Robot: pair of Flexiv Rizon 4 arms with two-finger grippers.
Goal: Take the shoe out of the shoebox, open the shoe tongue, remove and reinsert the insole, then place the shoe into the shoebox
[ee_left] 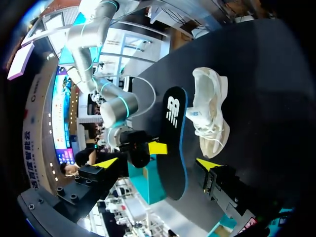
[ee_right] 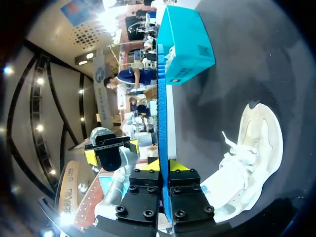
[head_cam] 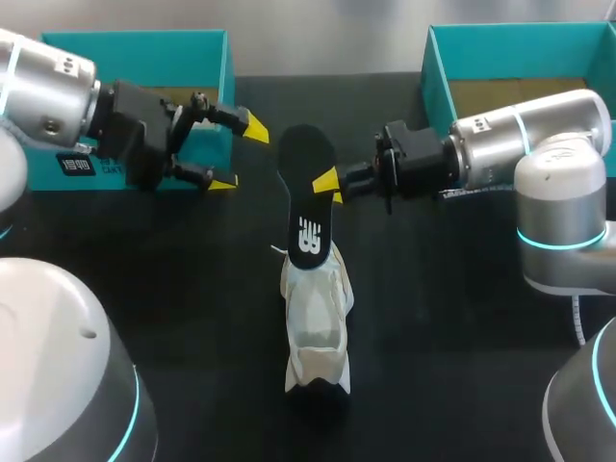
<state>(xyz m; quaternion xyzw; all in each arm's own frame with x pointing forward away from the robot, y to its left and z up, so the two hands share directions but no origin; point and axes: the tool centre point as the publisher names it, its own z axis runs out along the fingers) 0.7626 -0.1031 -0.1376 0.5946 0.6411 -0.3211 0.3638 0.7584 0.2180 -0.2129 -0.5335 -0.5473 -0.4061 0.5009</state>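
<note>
Your right gripper [head_cam: 330, 184] is clamped on the black insole [head_cam: 306, 192]. In the right wrist view the insole stands thin between the two fingers, so they press on its two faces near the side edge. I think this grip is chosen so that the insole stays stiff and you can aim it.

The printed end of the insole points down to the opening of the white shoe [head_cam: 316, 337]. I cannot tell if it is already inside.

The shoe lies on the dark table [head_cam: 192, 289] between your two arms, outside both boxes and well apart from them. One shoebox [head_cam: 135, 38] is behind the left arm, the other shoebox [head_cam: 520, 37] behind the right arm.

Your left gripper [head_cam: 239, 154] has its fingers apart, just beside the free end of the insole and not touching it. Probably it is moving away from that end.
</note>
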